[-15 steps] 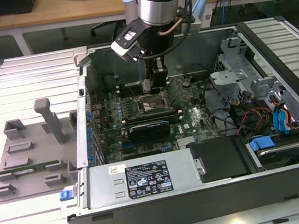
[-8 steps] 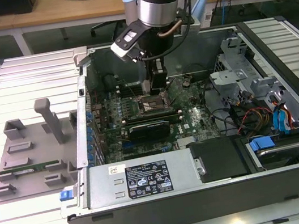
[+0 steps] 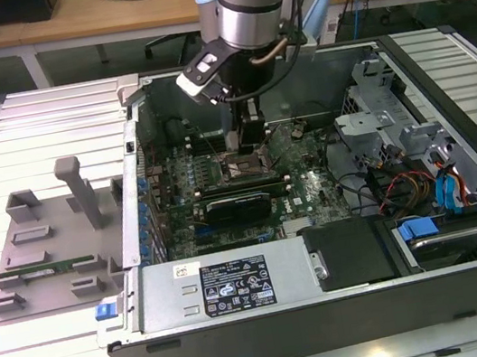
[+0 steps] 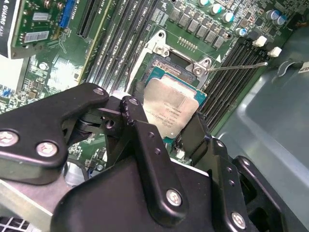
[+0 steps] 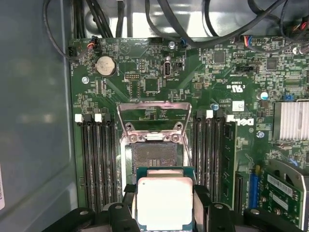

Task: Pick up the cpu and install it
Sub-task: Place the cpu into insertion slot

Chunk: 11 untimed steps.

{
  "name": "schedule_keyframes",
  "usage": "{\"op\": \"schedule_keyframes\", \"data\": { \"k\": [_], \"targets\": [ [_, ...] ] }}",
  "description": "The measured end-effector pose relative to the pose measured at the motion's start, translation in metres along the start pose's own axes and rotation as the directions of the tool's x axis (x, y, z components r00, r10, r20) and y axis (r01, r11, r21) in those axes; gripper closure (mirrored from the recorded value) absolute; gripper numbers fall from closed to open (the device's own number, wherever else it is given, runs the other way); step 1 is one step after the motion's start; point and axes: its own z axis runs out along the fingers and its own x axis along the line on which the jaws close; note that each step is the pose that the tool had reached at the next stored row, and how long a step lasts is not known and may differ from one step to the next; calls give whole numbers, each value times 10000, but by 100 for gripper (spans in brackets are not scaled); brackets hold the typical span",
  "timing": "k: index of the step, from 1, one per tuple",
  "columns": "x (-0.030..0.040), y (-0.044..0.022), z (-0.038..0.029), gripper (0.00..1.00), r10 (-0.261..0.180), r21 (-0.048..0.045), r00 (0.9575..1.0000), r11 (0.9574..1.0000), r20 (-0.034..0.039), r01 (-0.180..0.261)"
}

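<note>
Gripping the cpu (image 5: 165,205) by two opposite edges, the tool (image 4: 162,116) hangs over the open socket (image 5: 154,157) on the motherboard (image 5: 217,87), inside the computer case (image 3: 334,309) on the table (image 3: 66,354).

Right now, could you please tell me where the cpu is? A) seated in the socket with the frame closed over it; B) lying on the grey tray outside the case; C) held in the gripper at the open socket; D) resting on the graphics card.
C: in the first wrist view the gripper is shut on the cpu at the socket, whose contacts lie bare with the frame raised.
</note>
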Motion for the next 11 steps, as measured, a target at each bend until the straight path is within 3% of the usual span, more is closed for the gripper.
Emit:
{"op": "schedule_keyframes", "data": {
  "k": [3,7,11],
  "targets": [
    [27,2,35,45,-131,-1,9999,9999,37,131],
    [67,7,96,45,-363,-1,9992,9993,150,363],
    [78,17,210,45,-384,-1,9991,9993,161,384]
  ]
}}
